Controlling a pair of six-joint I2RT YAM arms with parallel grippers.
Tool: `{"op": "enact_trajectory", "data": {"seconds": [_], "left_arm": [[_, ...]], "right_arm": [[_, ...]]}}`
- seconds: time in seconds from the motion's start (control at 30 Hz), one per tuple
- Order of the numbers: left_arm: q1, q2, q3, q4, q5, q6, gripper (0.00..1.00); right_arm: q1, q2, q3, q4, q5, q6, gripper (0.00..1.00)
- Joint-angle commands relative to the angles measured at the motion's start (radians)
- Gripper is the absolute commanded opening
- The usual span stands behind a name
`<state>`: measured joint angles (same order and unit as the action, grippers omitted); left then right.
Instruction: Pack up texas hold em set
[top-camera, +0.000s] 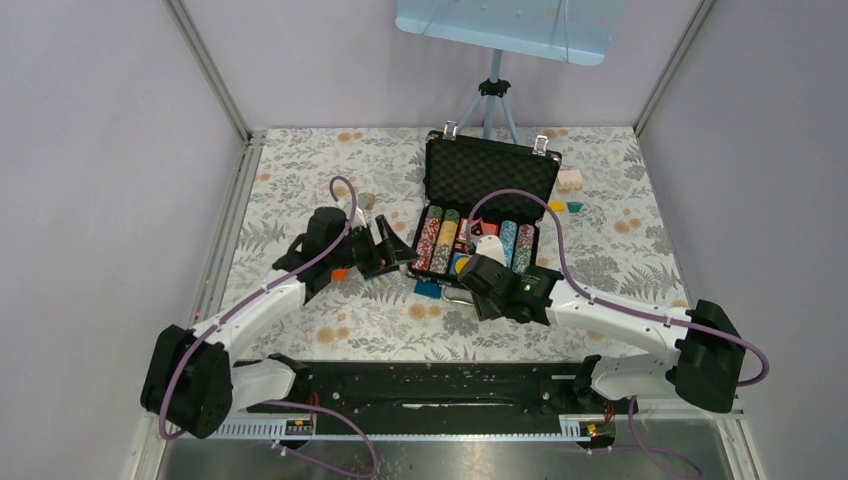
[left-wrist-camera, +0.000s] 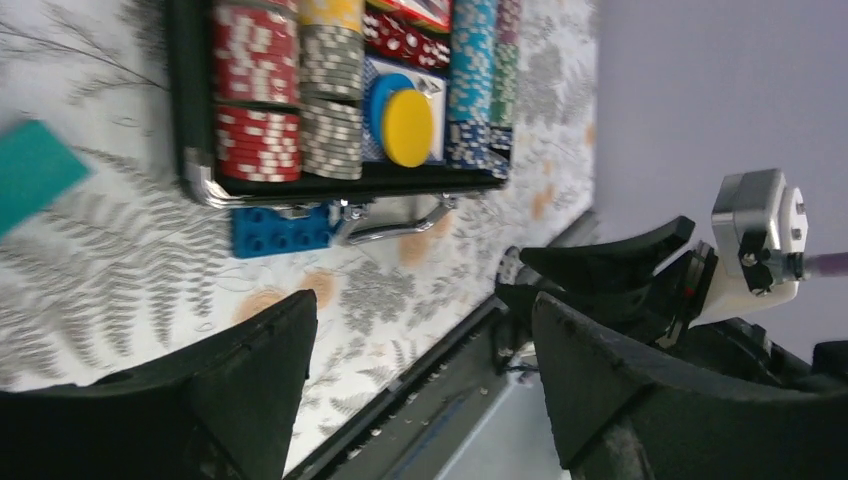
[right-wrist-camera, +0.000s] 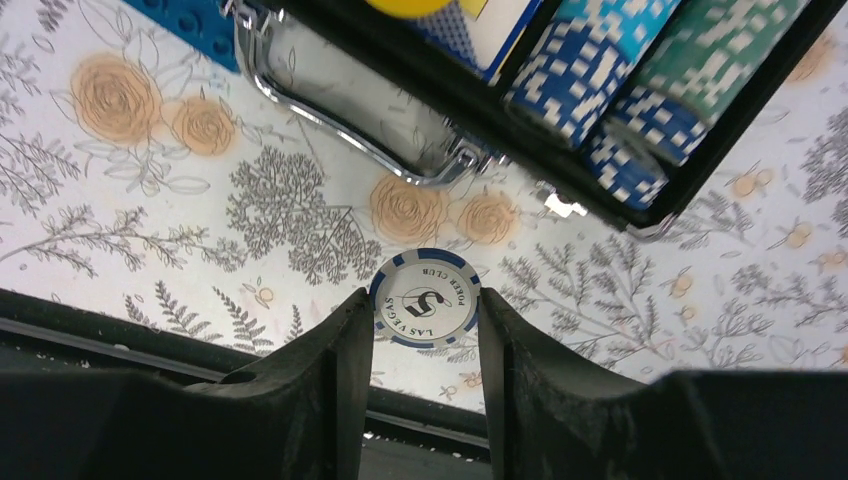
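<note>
While the right fingers (right-wrist-camera: 330, 380) pinch a white-and-blue poker chip (right-wrist-camera: 425, 297) by its edges, the left fingers (left-wrist-camera: 250, 370) stand wide apart with nothing between them. Black case (top-camera: 490, 172) lies open on the floral tabletop (top-camera: 330, 170), just ahead of the right fingers, lid upright at the far side showing egg-crate foam. Silver handle (left-wrist-camera: 395, 232) on the case's near edge sits just beyond the held chip, not touching it. Rows of chips (top-camera: 432, 240) fill the tray: red, grey, blue, green. Yellow disc (left-wrist-camera: 408, 127) overlaps a blue disc (left-wrist-camera: 383, 95) in a middle compartment. Blue brick (left-wrist-camera: 280, 230) lies against the case front by the handle, ahead of the left fingers. Teal brick (left-wrist-camera: 30, 170) sits off to one side of them. Orange piece (top-camera: 339, 274) lies just beside the left fingers. Case is to the right of the left fingers, apart from them.
</note>
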<state>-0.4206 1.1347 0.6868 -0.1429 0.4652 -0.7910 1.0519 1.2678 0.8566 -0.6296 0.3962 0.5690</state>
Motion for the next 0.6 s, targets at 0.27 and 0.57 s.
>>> {"op": "enact_trajectory", "data": {"seconds": [0.27, 0.57], "left_arm": [[-0.092, 0.166, -0.008, 0.490, 0.274, -0.313, 0.73], [-0.169, 0.262, -0.020, 0.628, 0.270, -0.392, 0.72]], "right_arm": [[-0.062, -0.013, 0.166, 0.022, -0.062, -0.262, 0.41], [-0.066, -0.016, 0.225, 0.023, -0.076, -0.291, 0.40]]}}
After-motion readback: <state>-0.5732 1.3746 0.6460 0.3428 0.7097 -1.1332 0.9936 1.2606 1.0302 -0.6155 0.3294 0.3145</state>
